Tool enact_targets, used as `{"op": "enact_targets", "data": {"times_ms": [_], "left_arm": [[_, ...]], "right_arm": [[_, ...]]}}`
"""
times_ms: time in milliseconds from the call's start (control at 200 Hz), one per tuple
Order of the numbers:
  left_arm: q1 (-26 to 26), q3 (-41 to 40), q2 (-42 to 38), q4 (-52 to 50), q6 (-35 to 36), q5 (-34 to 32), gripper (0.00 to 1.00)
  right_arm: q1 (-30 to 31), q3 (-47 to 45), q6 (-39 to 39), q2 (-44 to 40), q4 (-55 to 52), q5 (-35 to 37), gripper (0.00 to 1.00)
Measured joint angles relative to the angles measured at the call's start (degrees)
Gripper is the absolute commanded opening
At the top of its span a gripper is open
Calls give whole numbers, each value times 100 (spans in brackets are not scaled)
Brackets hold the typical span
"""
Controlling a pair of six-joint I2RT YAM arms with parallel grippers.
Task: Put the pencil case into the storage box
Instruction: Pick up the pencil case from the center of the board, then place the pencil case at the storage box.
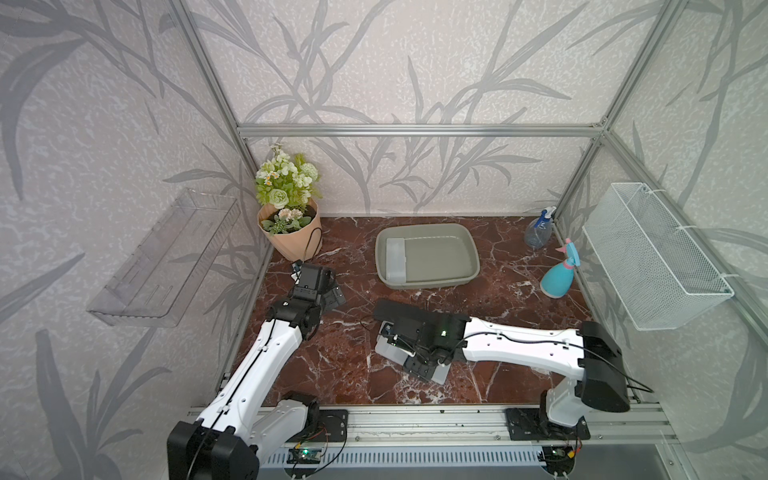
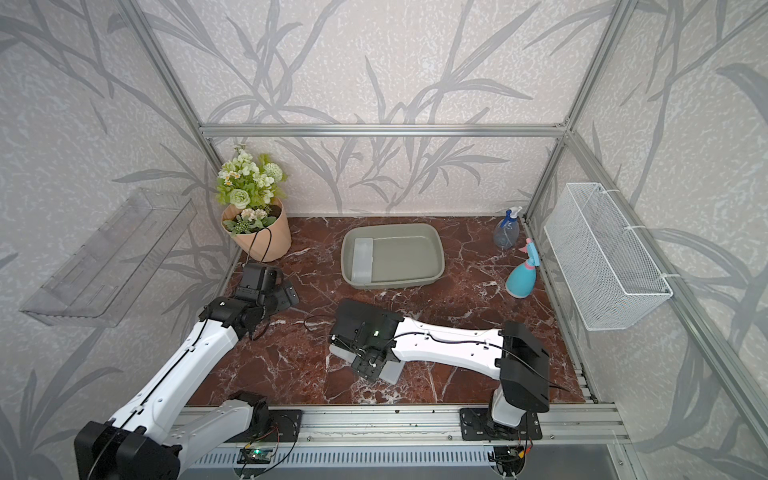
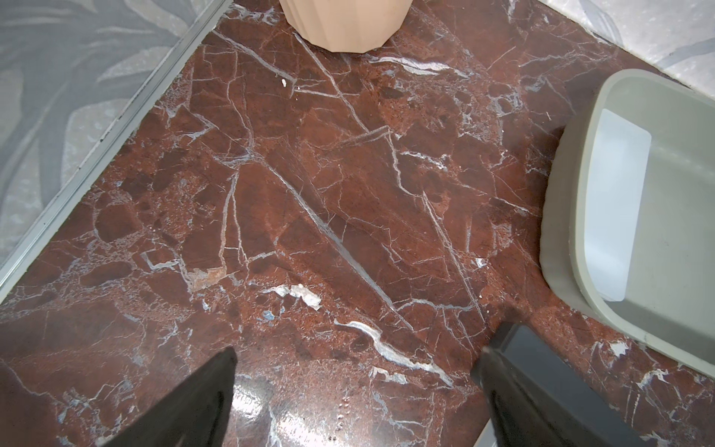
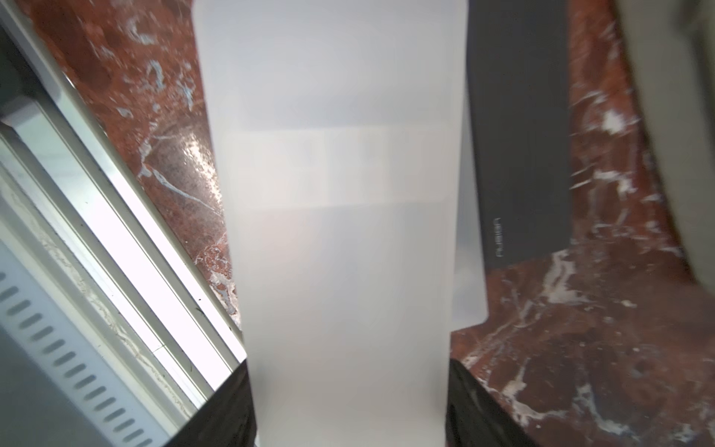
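We see the right gripper point(image 4: 348, 391) pinching the pencil case point(image 4: 340, 213), a smooth frosted-white slab, near the middle of the glossy red marble table point(image 3: 309, 193). In both top views the wrist hides most of it. The right wrist view shows a matte dark grey case point(image 4: 518, 135) alongside. The left gripper point(image 3: 367, 340) hangs spread over bare marble. The storage box point(image 1: 428, 227), rounded grey-green plastic, sits farther back.

a peach flower pot point(image 1: 293, 243) is standing just beyond the left claw point(image 1: 334, 296) — a clear plastic tray point(image 1: 166, 257) is hanging on the wall out to its left. a clear blue spray bottle point(image 1: 538, 232) and a teal spray bottle point(image 1: 557, 280) are standing well beyond the right claw point(image 1: 422, 368), a white wire basket point(image 1: 652, 257) hanging farther right — all over red marble point(image 1: 332, 374).
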Motion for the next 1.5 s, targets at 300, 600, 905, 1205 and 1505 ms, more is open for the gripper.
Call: {"op": "enact_targets", "data": {"times_ms": [300, 600, 905, 1205, 1505], "left_arm": [[138, 0, 107, 2, -59, 59, 100], [166, 131, 114, -87, -162, 136, 100], [192, 151, -214, -385, -251, 144, 100], [219, 153, -299, -470, -269, 92, 100], [225, 210, -118, -470, -249, 90, 100]], "right_arm": [[-1309, 850, -424, -400, 52, 450, 57], [-2933, 3713, -431, 1878, 142, 498, 59], [-3368, 7501, 164, 4935, -914, 260, 60], [-3764, 7536, 796, 5495, -1423, 162, 63], [-3810, 7748, 1073, 5934, -1519, -48, 66]]}}
